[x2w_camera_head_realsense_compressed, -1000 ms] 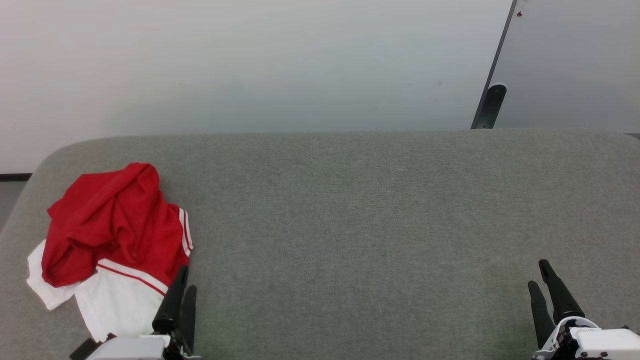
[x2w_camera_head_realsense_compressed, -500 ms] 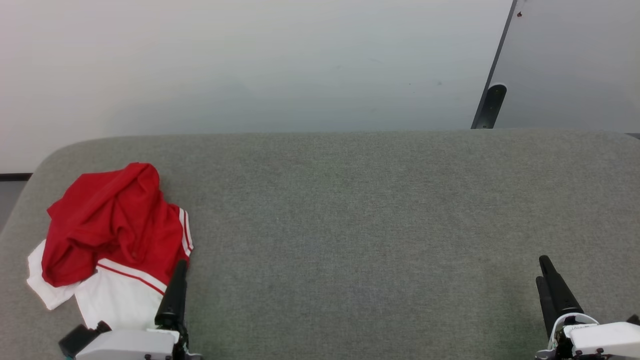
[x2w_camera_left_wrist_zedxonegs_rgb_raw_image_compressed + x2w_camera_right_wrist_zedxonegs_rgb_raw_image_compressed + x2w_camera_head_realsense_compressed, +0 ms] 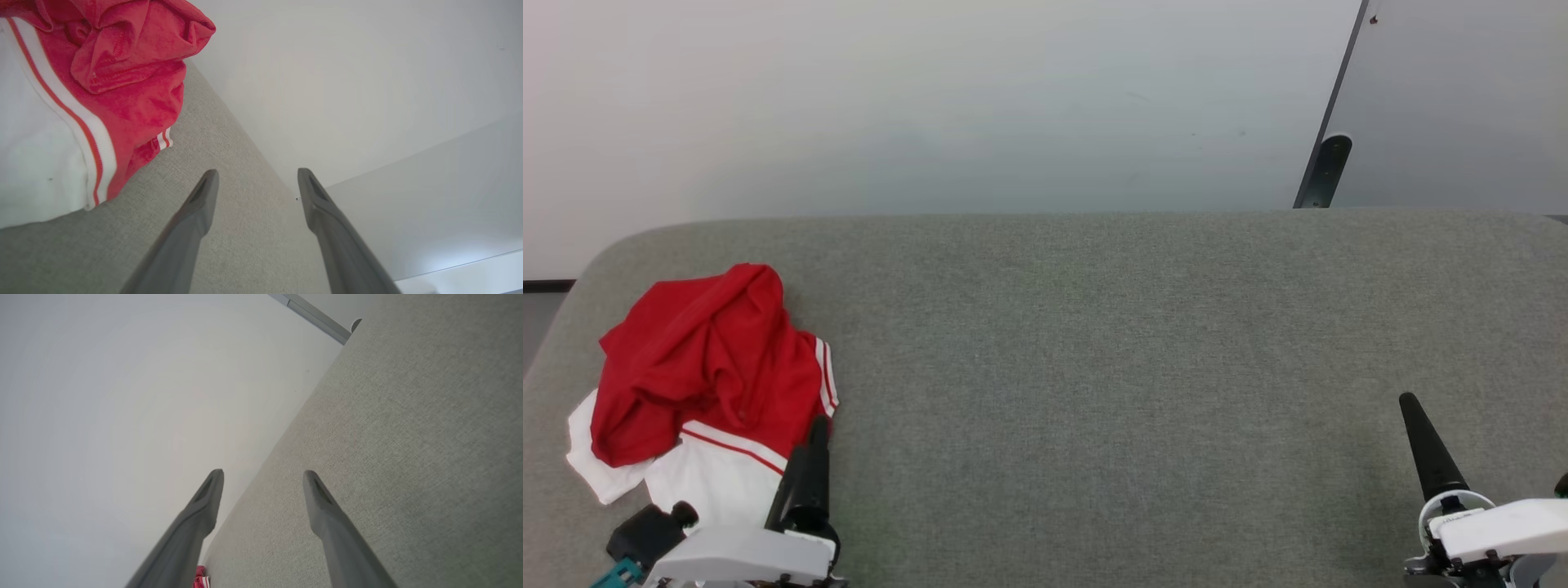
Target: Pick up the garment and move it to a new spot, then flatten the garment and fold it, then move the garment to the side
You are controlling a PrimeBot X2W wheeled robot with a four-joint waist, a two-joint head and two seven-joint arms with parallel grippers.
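Grey fabric surface (image 3: pixel 1094 327) w/ a rounded left corner fills the lower head view. Behind it is a plain pale wall (image 3: pixel 931 98), w/ a grey panel (image 3: pixel 1462 106) at 1 o'clock. At approx 8 o'clock on the surface, near that corner, sits the shirt (image 3: pixel 703 359). It's a crumpled red heap, white sleeve ends w/ red stripe trim spilling toward 6–7 o'clock. No print legible in the bundle.

At 7 o'clock in head view is the left gripper (image 3: pixel 257 171), fingers spread apart, nothing btwn them. Head view has one dark finger overlapping the white hem. The left wrist view puts the cloth at 10–11 o'clock of the fingertips, just beside them and not touching as far as I can tell. At 5 o'clock, well apart from the shirt, is the right gripper (image 3: pixel 262 472). Its fingers are likewise spread and empty over bare fabric. A scrap of red shows at 7 o'clock in its wrist view.

Step in hand, my read: the very first one, reaching for the pick-up. Shirt isn't lifted, flat or folded yet. Next move prob calls for the left gripper to swing toward 11 o'clock, drop onto a raised ridge of red cloth and pinch it. A thin flat edge would likely slip. Then carry it toward open fabric at 3 o'clock of the heap, where both arms could reach for flattening.

Containers: none to report. The shirt lies loose on the surface, not in anything.
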